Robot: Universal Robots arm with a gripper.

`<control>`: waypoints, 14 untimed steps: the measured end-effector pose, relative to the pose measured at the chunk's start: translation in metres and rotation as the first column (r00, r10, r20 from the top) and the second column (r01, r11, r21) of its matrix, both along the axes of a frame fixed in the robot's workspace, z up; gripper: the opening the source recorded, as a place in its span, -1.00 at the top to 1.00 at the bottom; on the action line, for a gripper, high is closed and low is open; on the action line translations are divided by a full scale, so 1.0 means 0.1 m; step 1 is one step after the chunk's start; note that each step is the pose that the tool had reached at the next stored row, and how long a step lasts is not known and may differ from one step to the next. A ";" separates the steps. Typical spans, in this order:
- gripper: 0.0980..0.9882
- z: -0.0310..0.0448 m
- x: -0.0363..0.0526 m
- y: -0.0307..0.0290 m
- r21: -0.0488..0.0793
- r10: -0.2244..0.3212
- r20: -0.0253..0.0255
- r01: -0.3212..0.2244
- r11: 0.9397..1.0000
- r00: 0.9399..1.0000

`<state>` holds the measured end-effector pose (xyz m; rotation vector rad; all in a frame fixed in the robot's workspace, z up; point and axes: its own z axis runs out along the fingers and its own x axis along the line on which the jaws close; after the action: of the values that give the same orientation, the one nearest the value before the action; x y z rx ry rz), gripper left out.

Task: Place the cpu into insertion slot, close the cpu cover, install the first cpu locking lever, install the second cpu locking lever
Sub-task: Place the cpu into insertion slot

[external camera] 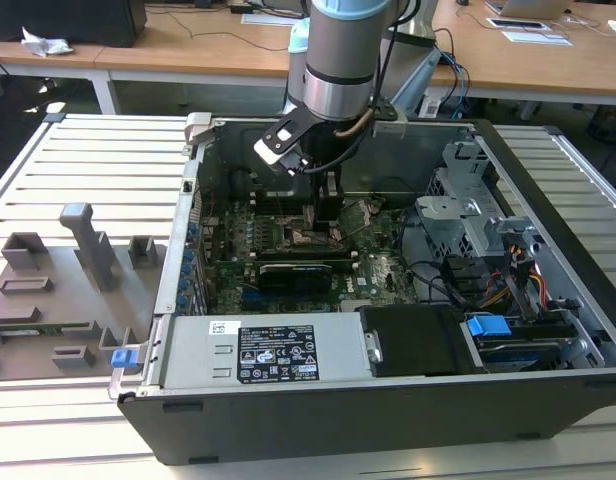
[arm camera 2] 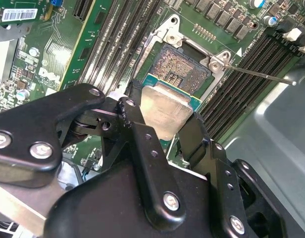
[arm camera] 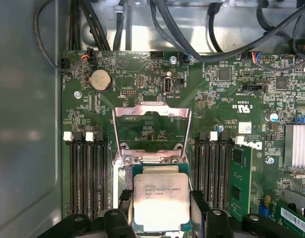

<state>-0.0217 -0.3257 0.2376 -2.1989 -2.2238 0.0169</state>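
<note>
Fixture tray [external camera: 58, 290]: grey, with moulded holders; lies on the table [external camera: 98, 150], well apart from the pincer, on the exterior view's left of it
Computer case [external camera: 318, 420]: black, open on top; stands on the table; its walls surround the pincer
Arm [external camera: 338, 60]: reaches down from above into the case; carries the pincer at its lower end
Pincer [external camera: 321, 222]: low over the green motherboard [arm camera: 231, 64]; black fingers [arm camera 2: 135, 119] clamped on two opposite edges of the cpu
Cpu [arm camera: 161, 201]: silver-grey top face up, level between the fingers; held over the near part of the insertion slot; whether it touches the slot cannot be told
Insertion slot [arm camera 2: 184, 69]: square socket directly ahead of the pincer; contact field exposed beyond the cpu edge
Cpu cover [arm camera: 151, 112]: silver window frame, swung open on its hinge; stands just beyond the slot, away from the pincer; board visible through the window
Locking lever [arm camera 2: 261, 75]: thin metal rod; runs from a slot corner out over the memory slots, beside the pincer
Memory slots [arm camera: 85, 173]: long, black, in banks flanking the pincer on both sides
Coin battery [arm camera: 99, 79]: round; on the board beyond the cover, apart from the pincer
Drive cage [external camera: 468, 215]: grey metal; inside the case, on the exterior view's right of the pincer
</note>
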 end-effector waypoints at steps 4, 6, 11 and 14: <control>0.00 -0.043 0.000 0.000 0.000 0.000 0.000 0.000 1.000 1.000; 0.00 -0.070 0.000 0.000 0.000 0.000 0.000 0.000 1.000 1.000; 0.00 -0.141 0.000 0.000 0.000 0.000 0.000 0.000 1.000 1.000; 0.00 -0.213 -0.004 0.001 0.000 0.000 -0.001 0.000 1.000 1.000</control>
<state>-0.0221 -0.3256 0.2163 -2.1987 -2.2235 0.0177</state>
